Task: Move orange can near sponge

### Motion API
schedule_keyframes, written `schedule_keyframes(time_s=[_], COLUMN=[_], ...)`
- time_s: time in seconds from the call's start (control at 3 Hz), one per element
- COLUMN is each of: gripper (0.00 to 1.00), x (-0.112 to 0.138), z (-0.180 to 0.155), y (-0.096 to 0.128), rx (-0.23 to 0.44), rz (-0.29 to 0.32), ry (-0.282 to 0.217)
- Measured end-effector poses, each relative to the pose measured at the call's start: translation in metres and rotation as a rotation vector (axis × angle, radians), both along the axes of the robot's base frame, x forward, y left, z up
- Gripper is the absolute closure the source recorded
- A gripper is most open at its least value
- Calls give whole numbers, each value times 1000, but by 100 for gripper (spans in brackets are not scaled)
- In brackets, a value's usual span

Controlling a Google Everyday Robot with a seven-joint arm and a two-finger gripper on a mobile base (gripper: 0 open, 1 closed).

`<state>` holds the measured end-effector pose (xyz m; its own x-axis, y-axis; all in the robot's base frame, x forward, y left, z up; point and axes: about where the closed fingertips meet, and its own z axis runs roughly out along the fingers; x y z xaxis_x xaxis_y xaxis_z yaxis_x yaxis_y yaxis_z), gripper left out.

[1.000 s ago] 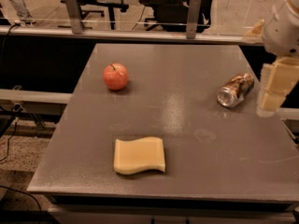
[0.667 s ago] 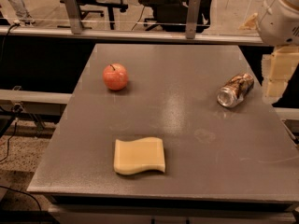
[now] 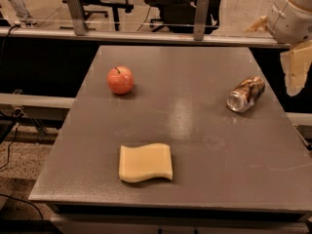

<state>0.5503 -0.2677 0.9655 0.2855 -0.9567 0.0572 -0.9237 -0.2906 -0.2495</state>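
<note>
Orange can (image 3: 246,94) lies on its side near rt edge of grey table (image 3: 195,145), silver end facing front-left. Sponge (image 3: 146,163) sits flat toward the front, left of centre, well apart from can. Red apple (image 3: 120,79) at back left. Gripper (image 3: 296,74) hangs past table's rt edge, near can, not touching; spread or closed, can't tell.
</note>
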Motion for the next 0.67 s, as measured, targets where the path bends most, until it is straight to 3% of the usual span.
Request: schedule_keyframes(time_s=[0.67], gripper=[0], x=[13], z=[-40], y=[-25], rx=[-4], rz=[88], ry=[58])
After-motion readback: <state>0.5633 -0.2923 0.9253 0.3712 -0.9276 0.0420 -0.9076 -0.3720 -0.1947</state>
